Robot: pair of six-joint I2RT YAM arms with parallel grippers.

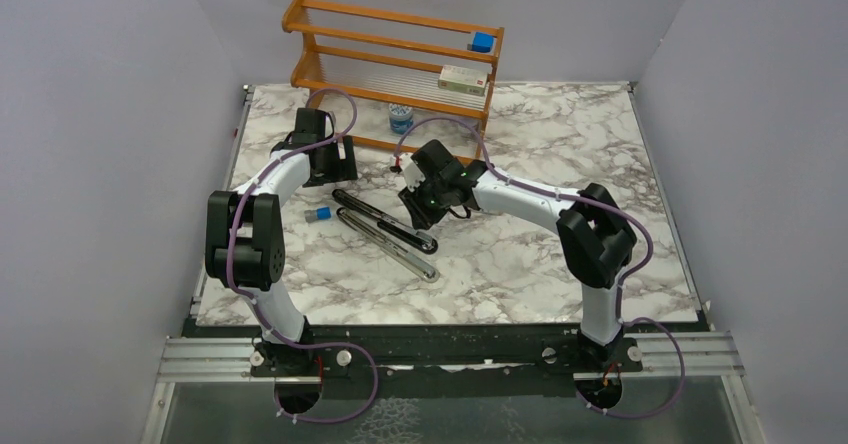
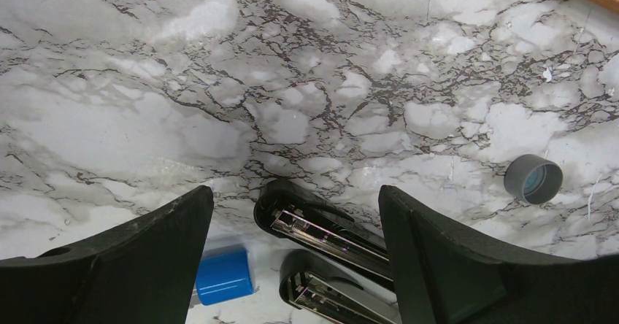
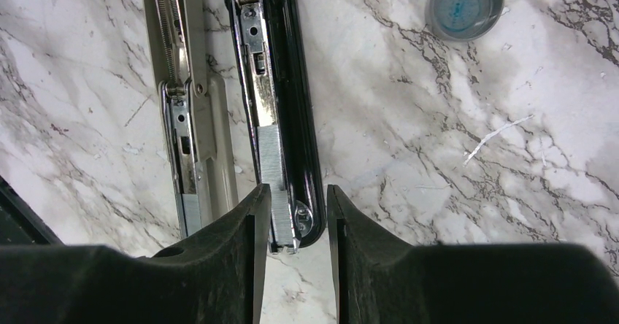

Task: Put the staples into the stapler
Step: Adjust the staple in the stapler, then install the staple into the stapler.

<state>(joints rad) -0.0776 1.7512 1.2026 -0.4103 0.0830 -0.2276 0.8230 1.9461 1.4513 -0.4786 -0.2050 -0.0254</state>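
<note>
Two staplers lie opened flat on the marble table as two long bars side by side. In the right wrist view a silvery strip of staples (image 3: 273, 165) lies in the metal channel of the black bar (image 3: 295, 120), reaching its near end. My right gripper (image 3: 295, 193) straddles that end, open, with its left finger close beside the strip and a gap on the right. The grey bar (image 3: 212, 120) lies to the left. My left gripper (image 2: 292, 193) hangs wide open over the bars' other ends (image 2: 314, 225), holding nothing.
A small blue-capped item (image 2: 223, 273) lies just left of the staplers. A grey round cap (image 3: 465, 4) sits on the table (image 1: 520, 254) beyond it. A wooden rack (image 1: 395, 59) with a blue cube (image 1: 483, 42) and a box (image 1: 462, 80) stands at the back.
</note>
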